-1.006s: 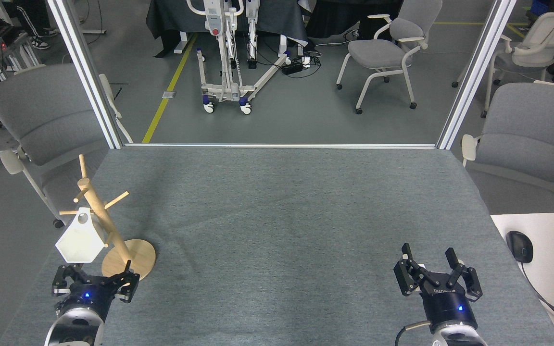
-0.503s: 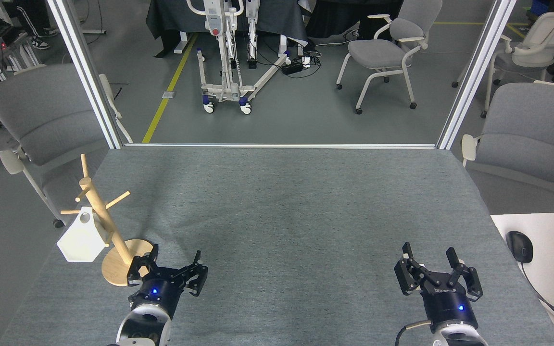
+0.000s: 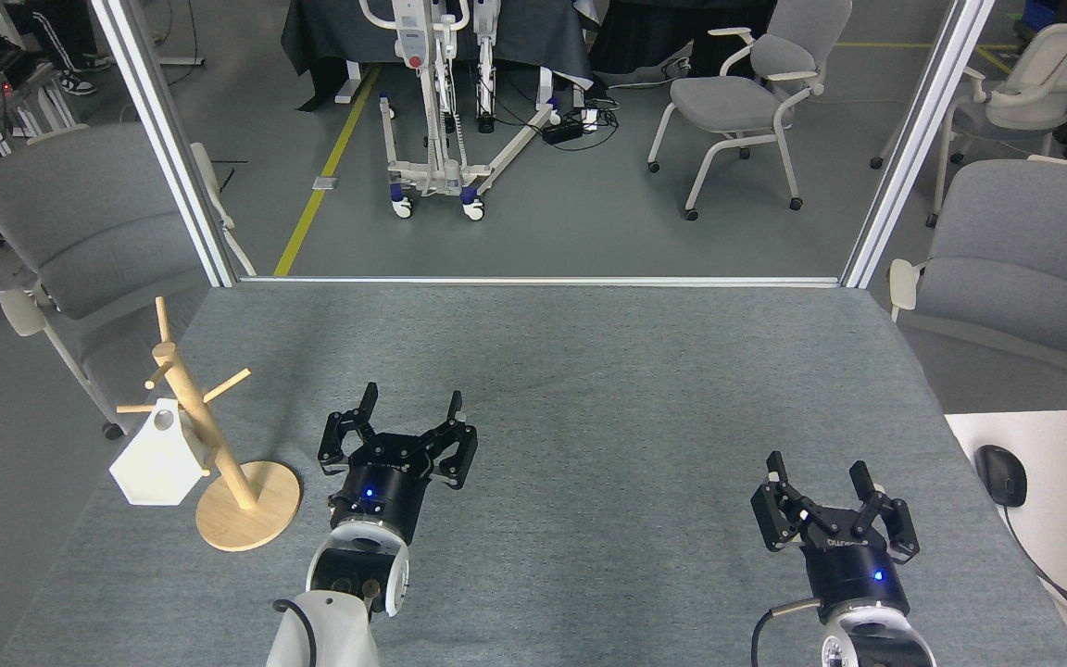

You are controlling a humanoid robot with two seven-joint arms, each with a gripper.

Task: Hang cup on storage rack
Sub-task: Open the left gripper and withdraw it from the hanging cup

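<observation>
Natural light wood made up the storage rack [image 3: 219, 445], which stood on its round disc base at the near-left part of the grey cloth-covered table [image 3: 589, 371], its post leaning in the view and its thin pegs angled upward. The cup [image 3: 158, 459], matte white with faceted sides tapering toward one end, hung on the rack's left side with a peg through the hole near its narrow top; its wide end pointed down and appeared to hang clear of the table, though contact could not be ruled out. The left gripper [image 3: 410, 410] was just to the right of the rack's base, jaws spread wide and holding nothing. The right gripper [image 3: 814, 475] sat well apart at the near-right, jaws likewise wide and empty. In the inspector's judgement the hang looked complete, and the remaining risks were minor. The cup was carried by a single thin peg on one side of the post, so any knock to the rack from the nearby left arm could swing it off. The rack stood near the table's left edge, and a push that way could tip it over the side. The depth of the peg's seating could not be confirmed.
</observation>
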